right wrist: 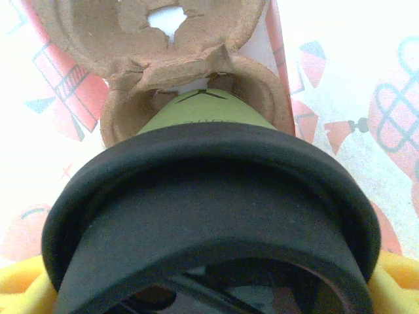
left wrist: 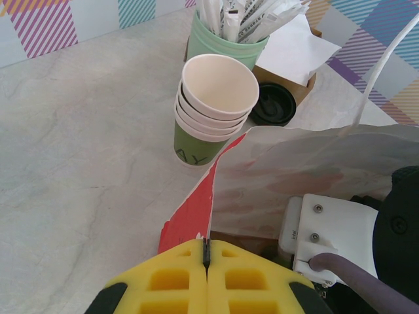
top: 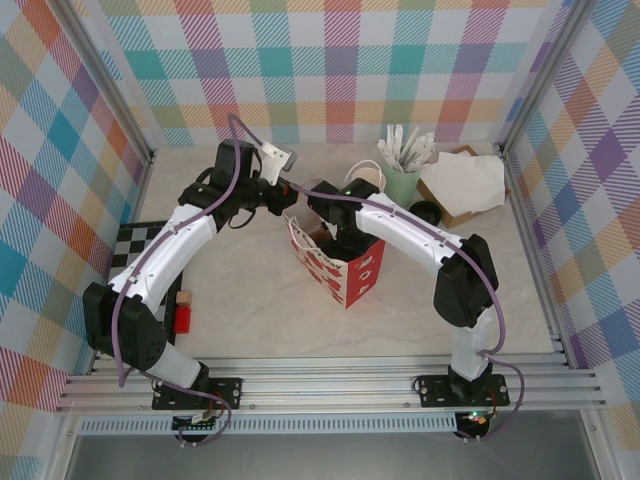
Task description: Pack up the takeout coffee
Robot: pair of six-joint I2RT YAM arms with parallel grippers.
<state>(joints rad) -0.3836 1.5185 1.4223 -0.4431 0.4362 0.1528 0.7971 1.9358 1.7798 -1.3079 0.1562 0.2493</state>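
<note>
Gripping the lidded cup (right wrist: pixel 196 114), the right gripper (right wrist: pixel 209 288) holds it inside the bag (top: pixel 350 275), its base at the cardboard carrier (right wrist: pixel 131 39); the left gripper (left wrist: pixel 206 261) pinches the bag's rim, clamped shut.

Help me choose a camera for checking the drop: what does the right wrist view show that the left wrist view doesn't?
Right wrist: the lidded coffee cup in the right gripper, base at a cardboard cup holder. Left wrist: the left gripper pinching the paper bag by its rim, stacked empty cups, a loose lid, a cup of sticks. Both: that paper bag.
</note>
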